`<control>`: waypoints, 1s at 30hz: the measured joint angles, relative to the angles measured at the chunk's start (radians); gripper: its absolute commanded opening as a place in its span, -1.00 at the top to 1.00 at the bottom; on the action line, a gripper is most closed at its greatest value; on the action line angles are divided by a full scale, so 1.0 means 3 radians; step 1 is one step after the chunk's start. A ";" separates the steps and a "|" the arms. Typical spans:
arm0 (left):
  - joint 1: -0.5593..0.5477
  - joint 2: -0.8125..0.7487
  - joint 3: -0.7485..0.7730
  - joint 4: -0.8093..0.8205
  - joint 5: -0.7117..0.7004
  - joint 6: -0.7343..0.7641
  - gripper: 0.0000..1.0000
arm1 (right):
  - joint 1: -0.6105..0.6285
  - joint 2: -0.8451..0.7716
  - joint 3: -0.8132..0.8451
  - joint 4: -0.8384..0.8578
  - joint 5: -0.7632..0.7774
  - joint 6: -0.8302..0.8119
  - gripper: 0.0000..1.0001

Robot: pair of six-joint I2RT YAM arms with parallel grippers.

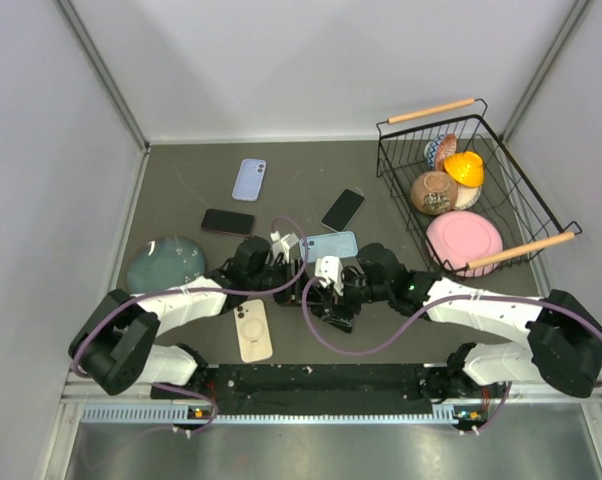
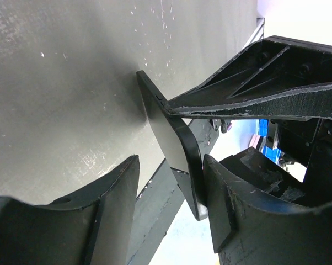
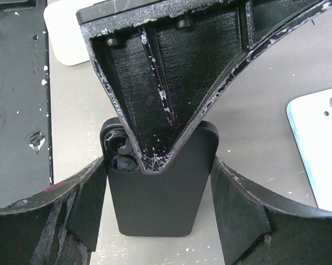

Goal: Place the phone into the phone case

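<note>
Phone (image 3: 155, 207) clamped in right gripper (image 3: 158, 182), left gripper (image 2: 170, 160) spread apart, covering phone's top

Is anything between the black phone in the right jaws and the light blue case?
Nothing lies between them: the right wrist view shows bare table from the black phone to the light blue case. One finger of the left gripper does lie across the phone's back.
</note>
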 measured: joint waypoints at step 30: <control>-0.0005 0.0111 0.0144 -0.0214 -0.0148 -0.0509 1.00 | 0.1403 -0.0465 -0.0621 0.0493 0.2305 0.0100 -0.57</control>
